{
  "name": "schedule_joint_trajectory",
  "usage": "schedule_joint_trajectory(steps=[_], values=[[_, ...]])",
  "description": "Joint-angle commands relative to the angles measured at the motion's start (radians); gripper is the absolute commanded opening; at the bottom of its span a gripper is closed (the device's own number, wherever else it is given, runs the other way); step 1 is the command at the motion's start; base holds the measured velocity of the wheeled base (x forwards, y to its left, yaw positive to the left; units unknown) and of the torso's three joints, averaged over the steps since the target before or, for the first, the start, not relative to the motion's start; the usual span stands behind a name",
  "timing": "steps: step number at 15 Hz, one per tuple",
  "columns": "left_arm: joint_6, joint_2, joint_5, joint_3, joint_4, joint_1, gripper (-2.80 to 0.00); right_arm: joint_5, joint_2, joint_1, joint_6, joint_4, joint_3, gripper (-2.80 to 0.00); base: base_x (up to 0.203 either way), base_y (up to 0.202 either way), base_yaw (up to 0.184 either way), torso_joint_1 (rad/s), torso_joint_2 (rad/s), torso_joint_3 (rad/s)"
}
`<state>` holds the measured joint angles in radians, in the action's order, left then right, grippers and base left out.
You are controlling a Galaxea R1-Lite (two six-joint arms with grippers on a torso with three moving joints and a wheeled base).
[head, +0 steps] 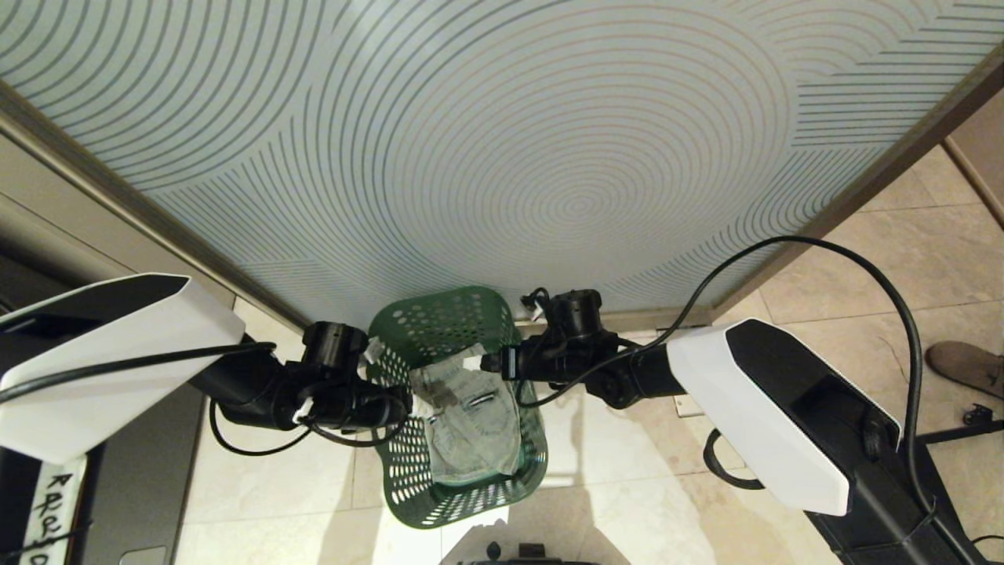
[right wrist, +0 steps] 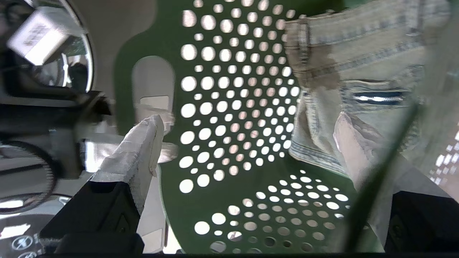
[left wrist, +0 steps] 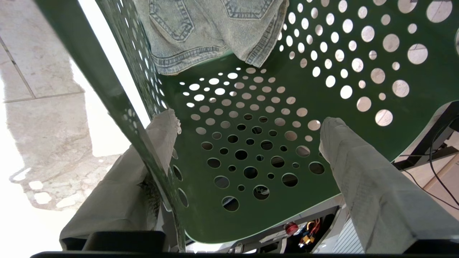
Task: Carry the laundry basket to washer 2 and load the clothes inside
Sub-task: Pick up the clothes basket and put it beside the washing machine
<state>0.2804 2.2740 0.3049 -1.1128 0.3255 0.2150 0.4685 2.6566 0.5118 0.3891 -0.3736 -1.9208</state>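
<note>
- The basket (head: 455, 408), dark green and dotted with round holes, sits on the tiled floor (head: 627, 471) between the robot's two arms, just in front of a frosted panel (head: 502, 141) with ring patterns.
- Inside lies the denim (head: 471, 424), pale blue-grey, folded, pockets and seams showing, covering much of the basket's base.
- The left gripper (left wrist: 247, 125) straddles the basket's side wall, one taped finger inside and one outside, fingers spread wide and not yet clamped.
- The right gripper (right wrist: 247, 125) does likewise at the opposite wall, fingers released, one close to the denim.
- Judged step: taking hold of the basket for the carry. Next, both sets of fingers need to close on the rims together, then lift level.
- No washer labelled "2" is identifiable here.
</note>
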Motion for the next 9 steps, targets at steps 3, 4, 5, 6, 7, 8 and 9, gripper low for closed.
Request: schedule_joint_trajectory(steps=[3, 4, 5, 6, 7, 8, 9], values=[[0.002, -0.004, -0.003, 0.0, 0.001, 0.001, 0.0, -0.002, 0.011, -0.008, 0.004, -0.002, -0.006, 0.0, 0.0, 0.0, 0.0, 0.0, 0.0, 0.0], [0.002, -0.004, -0.005, -0.001, 0.001, 0.001, 0.0, -0.004, 0.011, -0.009, 0.004, -0.002, -0.004, 0.0, 0.0, 0.0, 0.0, 0.0, 0.0, 0.0], [0.002, -0.005, -0.006, -0.001, 0.001, 0.001, 0.0, -0.004, 0.011, -0.007, 0.004, -0.002, -0.004, 0.0, 0.0, 0.0, 0.0, 0.0, 0.0, 0.0], [0.002, -0.006, -0.006, 0.001, 0.001, 0.001, 0.0, -0.005, 0.011, -0.007, 0.004, -0.001, -0.004, 0.0, 0.0, 0.0, 0.0, 0.0, 0.0, 0.0], [0.002, -0.007, -0.006, 0.001, 0.001, 0.001, 0.0, -0.005, 0.009, -0.007, 0.004, -0.002, -0.004, 0.0, 0.0, 0.0, 0.0, 0.0, 0.0, 0.0], [0.002, -0.007, -0.006, 0.001, 0.001, 0.001, 0.0, -0.005, 0.008, -0.007, 0.004, -0.001, -0.004, 0.0, 0.0, 0.0, 0.0, 0.0, 0.0, 0.0], [0.002, -0.007, -0.007, 0.001, 0.001, 0.001, 0.0, -0.005, 0.008, -0.007, 0.004, -0.001, -0.004, 0.0, 0.0, 0.0, 0.0, 0.0, 0.0, 0.0]])
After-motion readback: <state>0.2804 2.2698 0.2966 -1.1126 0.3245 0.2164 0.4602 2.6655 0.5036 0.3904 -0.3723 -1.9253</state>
